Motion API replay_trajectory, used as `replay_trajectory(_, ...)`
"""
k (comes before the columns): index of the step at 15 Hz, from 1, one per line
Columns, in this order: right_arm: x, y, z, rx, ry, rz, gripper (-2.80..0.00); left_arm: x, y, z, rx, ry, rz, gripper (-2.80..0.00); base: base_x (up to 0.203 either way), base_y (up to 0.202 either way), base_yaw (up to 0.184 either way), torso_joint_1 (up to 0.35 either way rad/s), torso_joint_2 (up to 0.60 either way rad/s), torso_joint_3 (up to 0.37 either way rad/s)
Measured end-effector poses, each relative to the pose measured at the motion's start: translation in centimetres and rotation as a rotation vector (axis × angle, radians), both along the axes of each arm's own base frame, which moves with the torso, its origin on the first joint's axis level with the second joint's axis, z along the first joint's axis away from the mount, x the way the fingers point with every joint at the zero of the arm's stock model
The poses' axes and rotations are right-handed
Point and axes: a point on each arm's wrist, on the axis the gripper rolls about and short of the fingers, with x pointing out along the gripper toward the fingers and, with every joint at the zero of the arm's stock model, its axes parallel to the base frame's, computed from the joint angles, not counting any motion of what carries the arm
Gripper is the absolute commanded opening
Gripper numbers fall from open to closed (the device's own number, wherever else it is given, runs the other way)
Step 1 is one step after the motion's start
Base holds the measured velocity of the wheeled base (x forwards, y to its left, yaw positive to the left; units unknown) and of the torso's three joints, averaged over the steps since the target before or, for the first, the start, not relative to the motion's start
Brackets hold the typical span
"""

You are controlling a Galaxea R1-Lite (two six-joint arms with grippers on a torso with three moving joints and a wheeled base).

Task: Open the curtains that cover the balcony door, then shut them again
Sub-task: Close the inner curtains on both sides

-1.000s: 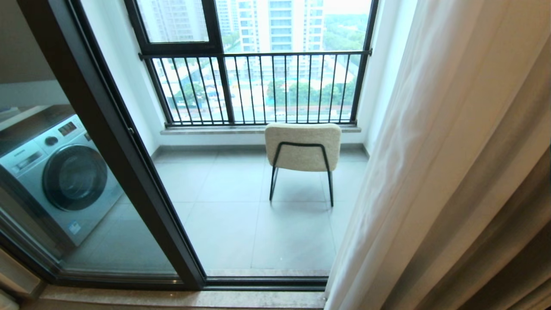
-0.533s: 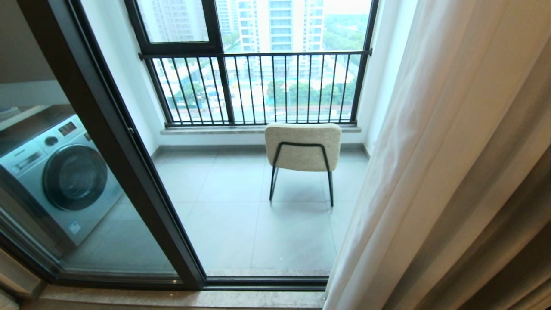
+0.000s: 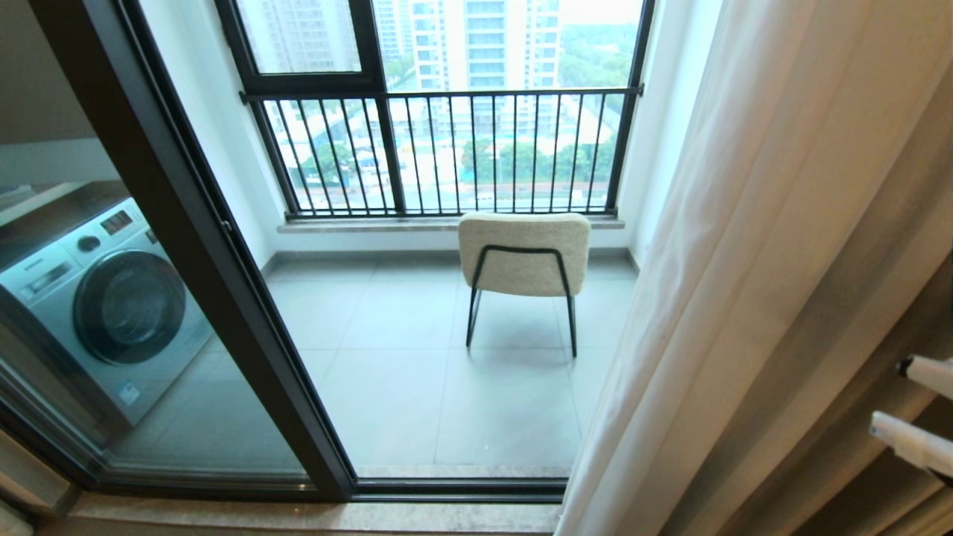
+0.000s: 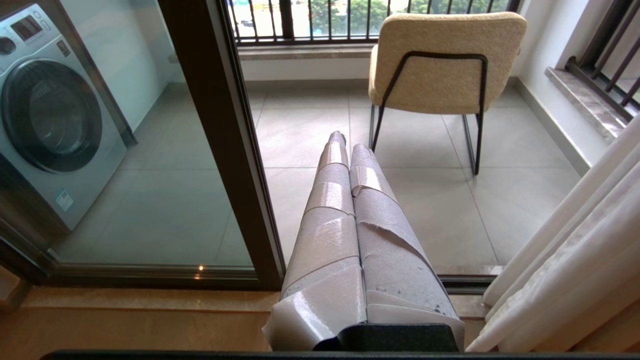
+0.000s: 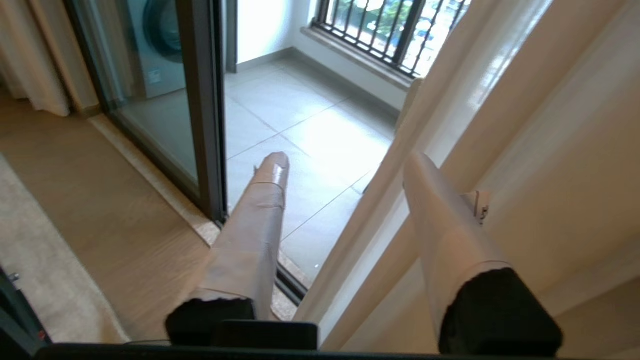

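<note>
The sheer white curtains (image 3: 744,260) hang gathered at the right side of the opening, leaving the balcony door (image 3: 186,223) uncovered; its dark frame and glass panel stand at the left. My right gripper (image 3: 887,394) shows at the right edge of the head view, in front of the curtain folds, open and holding nothing. In the right wrist view the right gripper (image 5: 345,160) has its fingers wide apart, and the curtains' (image 5: 500,100) leading edge shows between them. My left gripper (image 4: 345,142) is parked low, shut and empty, pointing toward the balcony.
A cream chair (image 3: 523,253) with black legs stands on the tiled balcony before the black-railed window (image 3: 447,149). A washing machine (image 3: 104,305) sits behind the door glass at left. The door track (image 3: 447,487) runs along the stone threshold. A thicker beige drape (image 3: 901,491) hangs at far right.
My right gripper has come into the head view at the right edge, with its fingers apart. The curtain, the door and my left arm have stayed put.
</note>
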Motion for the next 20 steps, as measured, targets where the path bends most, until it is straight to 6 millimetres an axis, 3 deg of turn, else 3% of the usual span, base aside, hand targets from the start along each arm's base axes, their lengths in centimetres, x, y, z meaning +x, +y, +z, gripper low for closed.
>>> replay_trajectory(8, 4.4, 1.6, 1.2, 0.025, 0.094, 0.042, 0.00, 0.0, 0.0, 0.0, 0.000, 0.000, 0.000, -2.80, 0.000, 0.000, 0.000, 0.000, 0.00, 0.000)
replay_trajectory(14, 10.1, 3.4, 2.6, 0.048, 0.040, 0.039, 0.00, 0.0, 0.0, 0.0, 0.000, 0.000, 0.000, -2.80, 0.000, 0.000, 0.000, 0.000, 0.00, 0.000)
replay_trajectory(20, 16.4, 4.3, 3.8, 0.091, -0.074, -0.225, 0.00, 0.0, 0.0, 0.0, 0.000, 0.000, 0.000, -2.80, 0.000, 0.000, 0.000, 0.000, 0.00, 0.000)
